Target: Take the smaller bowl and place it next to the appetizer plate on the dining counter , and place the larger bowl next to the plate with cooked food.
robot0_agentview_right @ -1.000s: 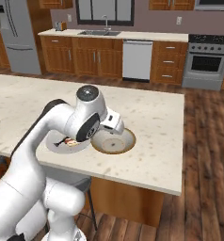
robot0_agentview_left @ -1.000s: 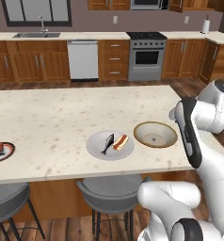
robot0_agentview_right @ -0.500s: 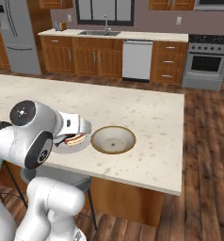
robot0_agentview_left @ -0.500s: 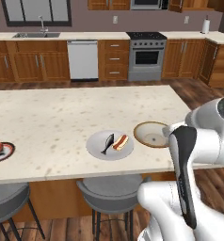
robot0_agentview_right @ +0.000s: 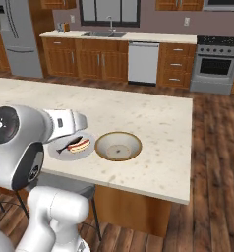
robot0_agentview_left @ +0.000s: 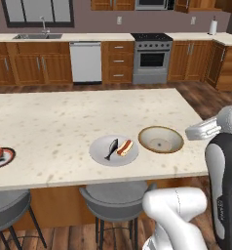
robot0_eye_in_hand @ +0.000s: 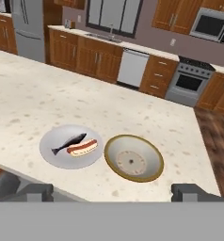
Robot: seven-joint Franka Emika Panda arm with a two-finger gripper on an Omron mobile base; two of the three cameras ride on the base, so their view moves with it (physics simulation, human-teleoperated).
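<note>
The larger bowl (robot0_eye_in_hand: pixel 134 158) sits at the centre of the hand view, just beside the plate with cooked food (robot0_eye_in_hand: pixel 71 146) on the dining counter (robot0_eye_in_hand: pixel 34 103), so this half looks finished. The gripper (robot0_eye_in_hand: pixel 113 192), spread wide and empty, should retreat upward without nudging it. The appetizer plate (robot0_agentview_left: pixel 1 156) is cut off at the left edge of the left base view.

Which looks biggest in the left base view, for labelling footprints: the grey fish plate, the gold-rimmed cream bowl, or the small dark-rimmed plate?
1. Grey plate with fish and sausage bun, about level with
2. Cream bowl with gold rim: nearly the same width, too close to rank.
3. Dark-rimmed appetizer plate: cropped by the frame edge, so unsure.
</note>
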